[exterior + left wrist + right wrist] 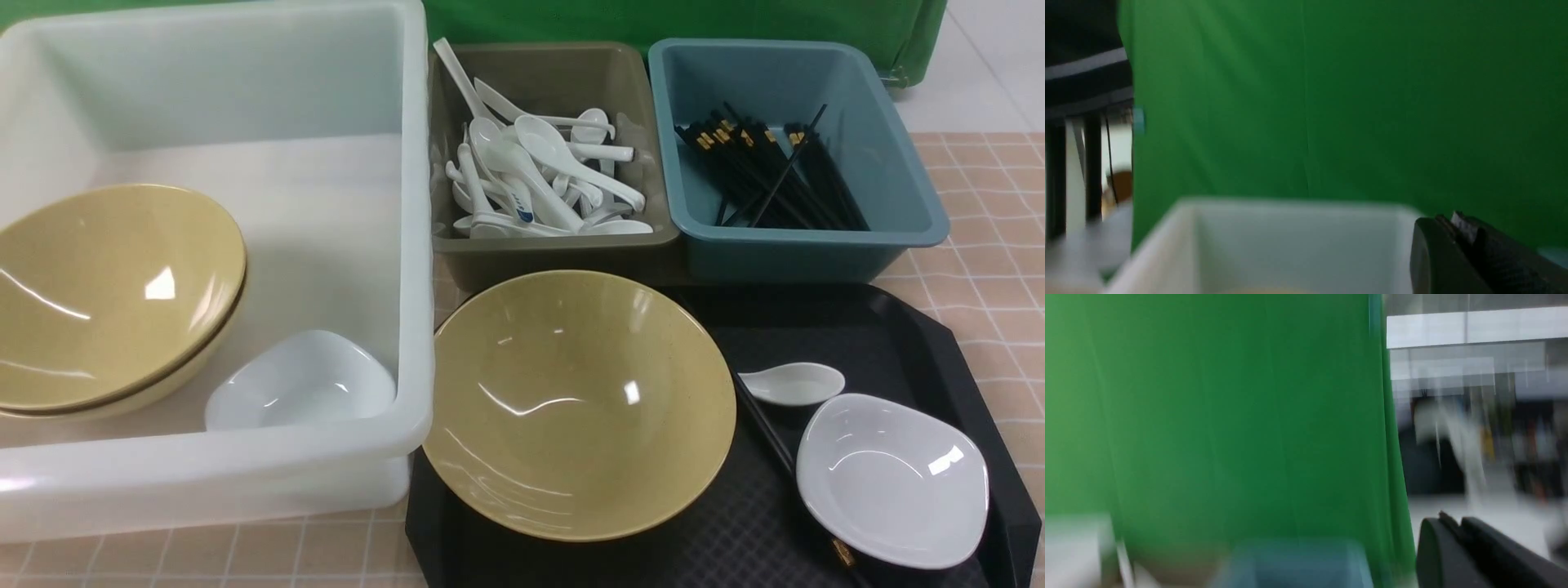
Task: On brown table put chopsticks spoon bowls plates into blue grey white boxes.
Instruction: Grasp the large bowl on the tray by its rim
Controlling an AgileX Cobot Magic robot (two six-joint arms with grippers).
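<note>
Your black tray on the tiled surface carries one yellow bowl, one white spoon, one white plate, and black chopsticks beside the bowl. Your left hand: closed; right hand: opening cannot be told.

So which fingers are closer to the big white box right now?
Left. The left fingers hang right by the white box; the right fingers are over by the blue box, with the grey box in between.
</note>
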